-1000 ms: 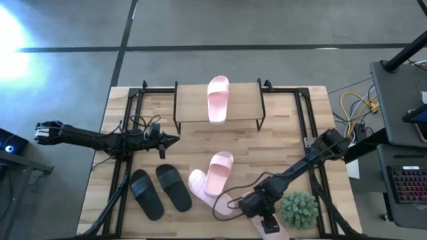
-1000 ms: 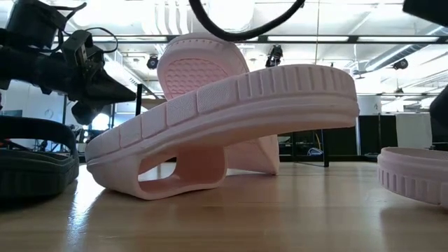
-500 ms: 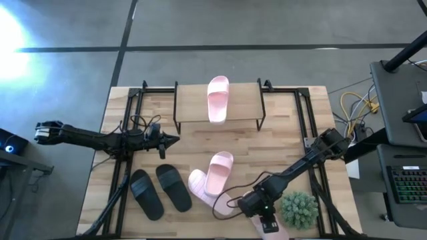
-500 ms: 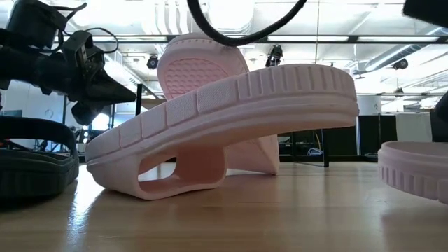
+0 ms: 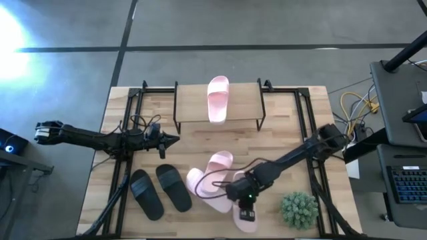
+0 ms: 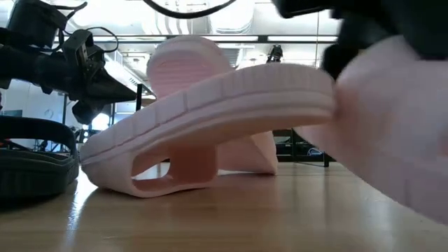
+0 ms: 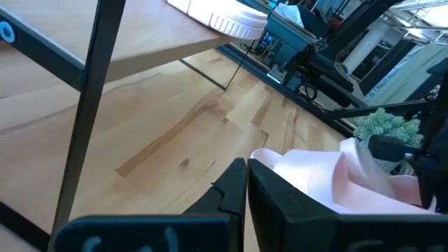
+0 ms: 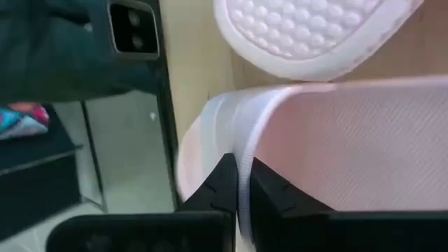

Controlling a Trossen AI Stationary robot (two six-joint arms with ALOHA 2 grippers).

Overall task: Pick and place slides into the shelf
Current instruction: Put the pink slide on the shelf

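Note:
One light pink slide (image 5: 217, 98) lies on the shelf's wood top (image 5: 193, 103) at the far middle. Two black slides (image 5: 159, 191) lie sole-down near the left front. Two pink slides (image 5: 210, 175) lie piled mid-table, one leaning on the other (image 6: 210, 119). My right gripper (image 5: 243, 212) is shut on another pink slide (image 5: 245, 220) near the front edge, right of the pile. My left gripper (image 5: 175, 139) is shut and empty, hovering left of centre; its closed fingers show in the left wrist view (image 7: 246, 183). My right gripper pinches a raised edge of the pink slide (image 8: 243, 150) between its two fingers, coming from above and pointing down. In the low view the slide (image 6: 392, 140) hangs tilted, its end toward the pile raised off the table; its lower end is out of frame.
A green plant ball (image 5: 298, 209) stands at the front right. Black metal frame rails (image 5: 130, 127) run along both sides of the table, and the shelf's thin legs (image 5: 261, 117) stand at the far middle. Bare wood (image 5: 220, 137) lies between shelf and pile.
My right gripper has gone toward the table's left edge and a little up with the pink slide, which now hangs tilted next to the pile. The leaning pink slide in the pile has shifted slightly toward the left.

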